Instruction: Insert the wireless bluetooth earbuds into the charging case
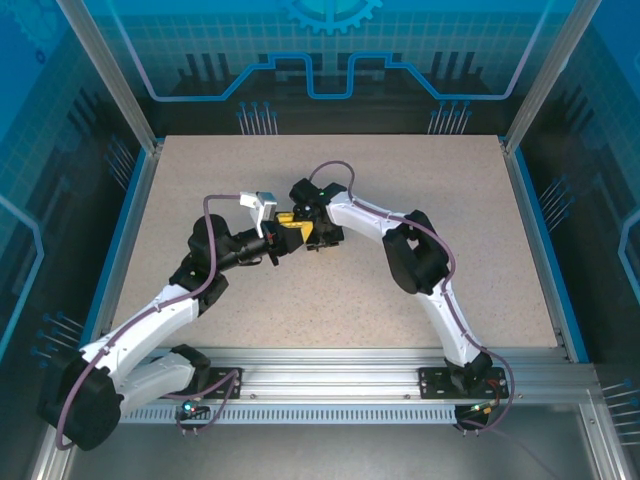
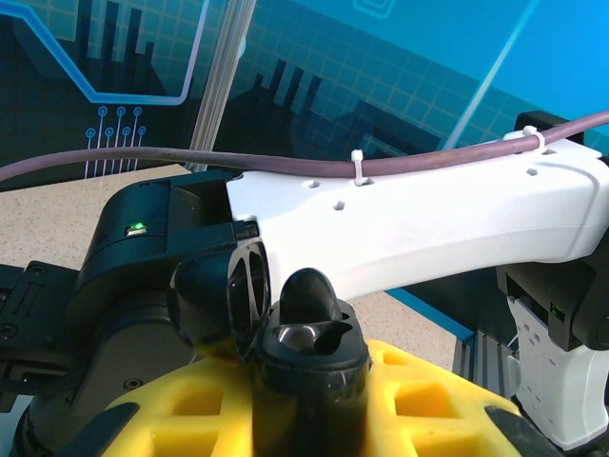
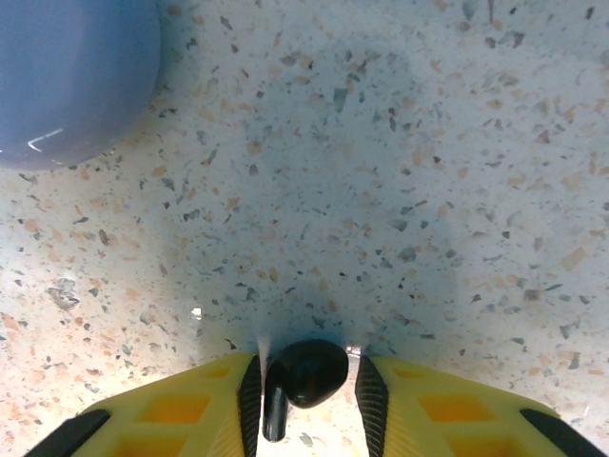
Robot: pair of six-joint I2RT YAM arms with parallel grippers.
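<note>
In the left wrist view my left gripper (image 2: 310, 405) is shut on a black round charging case (image 2: 309, 376), held upright between the yellow fingers (image 2: 181, 414). Its lid (image 2: 217, 300) hangs open to the left. One black earbud (image 2: 306, 293) sits in the case, its head sticking up. Just above the table, my right gripper (image 3: 307, 369) straddles a second black stemmed earbud (image 3: 312, 371). The stem lies against the left pad (image 3: 250, 395), and a thin gap shows on the right side. From above, the left gripper (image 1: 283, 232) and the right gripper (image 1: 316, 238) meet at the table's middle.
A pale lavender rounded case (image 3: 67, 76) lies on the speckled table (image 3: 400, 171) at the upper left of the right wrist view. The right arm's white link (image 2: 428, 224) crosses close behind the held case. Blue rails (image 1: 530, 230) edge the table.
</note>
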